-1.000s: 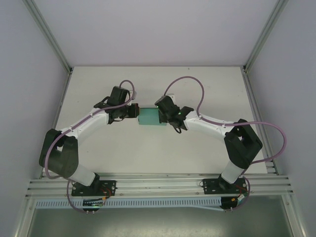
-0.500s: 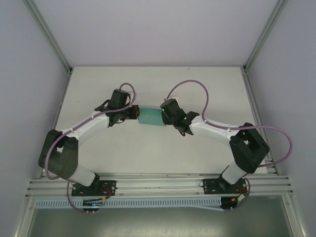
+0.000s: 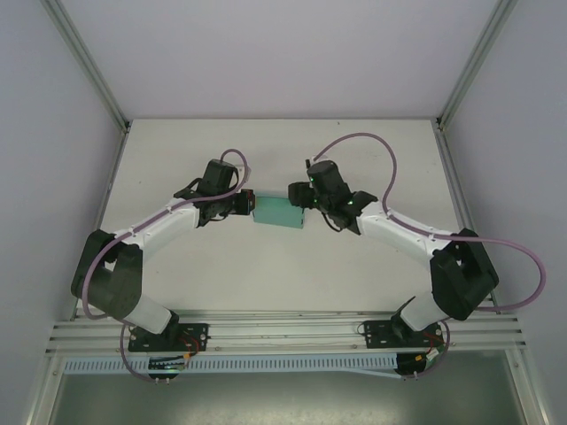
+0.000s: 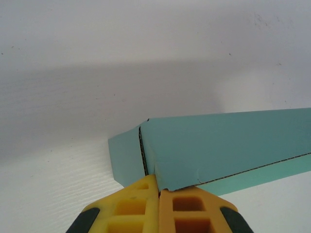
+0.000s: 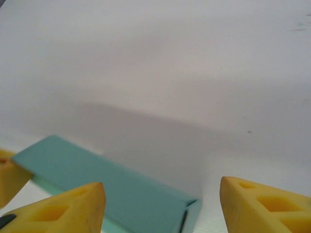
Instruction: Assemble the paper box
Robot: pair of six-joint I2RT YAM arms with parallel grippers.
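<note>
White surface (image 3: pixel 266 274), closed in by pale walls (image 3: pixel 53 177) on three sides, with an aluminium rail (image 3: pixel 283 329) along its near edge. Two arms reaching in from that edge toward each other, left arm (image 3: pixel 151 226) and right arm (image 3: pixel 407 235), each trailing a purple cable (image 3: pixel 354 139). Between their wrists, the paper box (image 3: pixel 279 212): teal card, about mid-surface, long side running left to right. Left gripper (image 4: pixel 159 188) at the box's left end, yellow fingers pressed together on a thin edge of card, beside a folded flap (image 4: pixel 125 158). Right gripper (image 5: pixel 161 187) at the right end, fingers well apart, the box's end corner low between them; contact with the card impossible to tell.
</note>
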